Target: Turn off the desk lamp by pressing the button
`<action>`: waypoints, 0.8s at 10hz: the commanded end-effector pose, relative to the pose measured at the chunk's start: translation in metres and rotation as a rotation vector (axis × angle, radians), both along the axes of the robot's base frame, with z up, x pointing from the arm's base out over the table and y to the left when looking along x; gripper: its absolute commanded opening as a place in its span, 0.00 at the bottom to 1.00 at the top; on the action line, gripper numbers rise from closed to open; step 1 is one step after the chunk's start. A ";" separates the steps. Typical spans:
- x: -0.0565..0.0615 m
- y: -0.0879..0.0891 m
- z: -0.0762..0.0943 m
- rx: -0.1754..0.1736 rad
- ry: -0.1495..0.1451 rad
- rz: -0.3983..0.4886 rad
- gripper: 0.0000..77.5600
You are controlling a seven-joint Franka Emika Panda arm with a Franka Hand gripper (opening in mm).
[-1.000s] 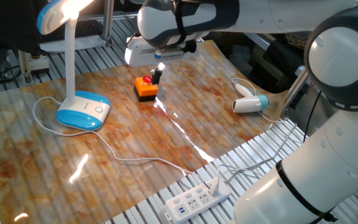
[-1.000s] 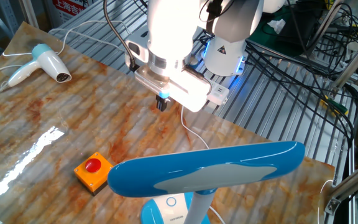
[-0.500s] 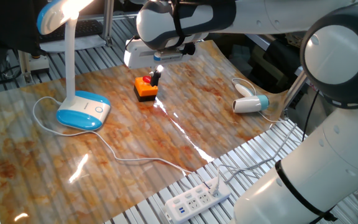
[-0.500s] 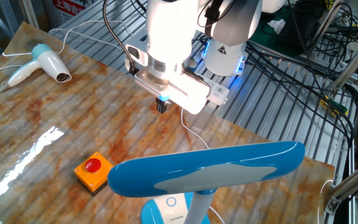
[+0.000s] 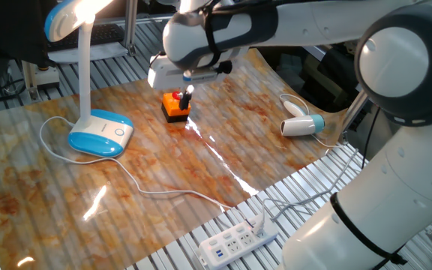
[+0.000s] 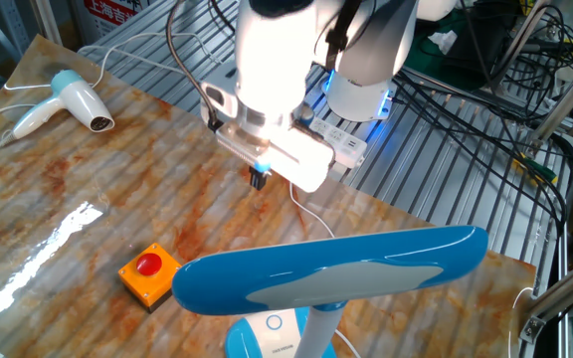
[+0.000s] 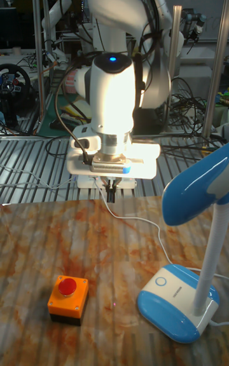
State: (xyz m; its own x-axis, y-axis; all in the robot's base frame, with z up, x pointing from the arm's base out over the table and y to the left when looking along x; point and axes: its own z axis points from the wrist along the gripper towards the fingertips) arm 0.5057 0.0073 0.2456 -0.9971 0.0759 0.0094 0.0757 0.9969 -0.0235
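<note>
The desk lamp stands lit at the table's left, its oval blue-and-white base (image 5: 101, 133) under a slim neck and a glowing head (image 5: 70, 16). In the tall fixed view the base (image 7: 175, 300) shows the button (image 7: 159, 281) as a faint ring on its white top; the same button (image 6: 275, 322) shows in the other fixed view, below the blue-backed head (image 6: 336, 268). My gripper (image 7: 111, 193) hangs above the table's far part, well away from the base. Its dark fingers point down, pressed together and holding nothing. The gripper (image 5: 188, 94) (image 6: 259, 178) is apart from the lamp in both fixed views.
A red push-button on an orange box (image 5: 175, 105) (image 7: 68, 299) sits well apart from the gripper. A white-and-blue hair dryer (image 5: 304, 124) (image 6: 68, 99) lies further off. The lamp's thin white cord (image 5: 152, 191) runs across the table to a power strip (image 5: 235, 241).
The gripper and arm have come down a little toward the table. The lamp, orange box and hair dryer have not moved.
</note>
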 end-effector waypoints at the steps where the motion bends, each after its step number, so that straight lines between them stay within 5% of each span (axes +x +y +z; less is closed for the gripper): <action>1: 0.002 0.002 -0.006 -0.003 -0.005 -0.009 0.00; 5: 0.004 0.002 -0.027 -0.002 -0.007 0.023 0.00; 8: 0.003 0.005 -0.027 -0.002 0.009 0.055 0.00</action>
State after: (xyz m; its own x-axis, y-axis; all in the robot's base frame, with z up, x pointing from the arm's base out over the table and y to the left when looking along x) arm 0.5081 0.0102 0.2168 -0.9995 0.0245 0.0185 0.0240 0.9994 -0.0260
